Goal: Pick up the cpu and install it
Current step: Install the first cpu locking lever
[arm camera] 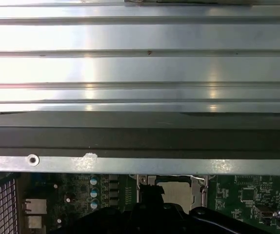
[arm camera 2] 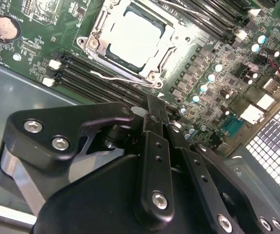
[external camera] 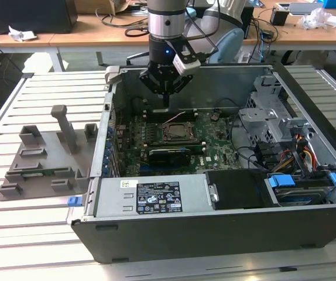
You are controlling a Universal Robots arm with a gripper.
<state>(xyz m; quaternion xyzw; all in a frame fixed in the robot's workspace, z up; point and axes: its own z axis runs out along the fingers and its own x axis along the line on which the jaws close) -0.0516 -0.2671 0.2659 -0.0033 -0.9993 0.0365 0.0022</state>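
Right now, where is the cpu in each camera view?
Exterior view: cpu sits mid-motherboard, inside the socket frame.
Second wrist view: pale square inside the frame.
First wrist view: pale patch, partly hidden.
Shared landmark: the socket frame.

Open computer case [external camera: 308,105] seen from above, its top uncovered, so the motherboard [external camera: 215,132] is reachable from overhead. The gripper [external camera: 165,104] hangs inside near the back wall. A drive cage [external camera: 264,114] and cable bundle [external camera: 285,155] crowd the exterior view's right.
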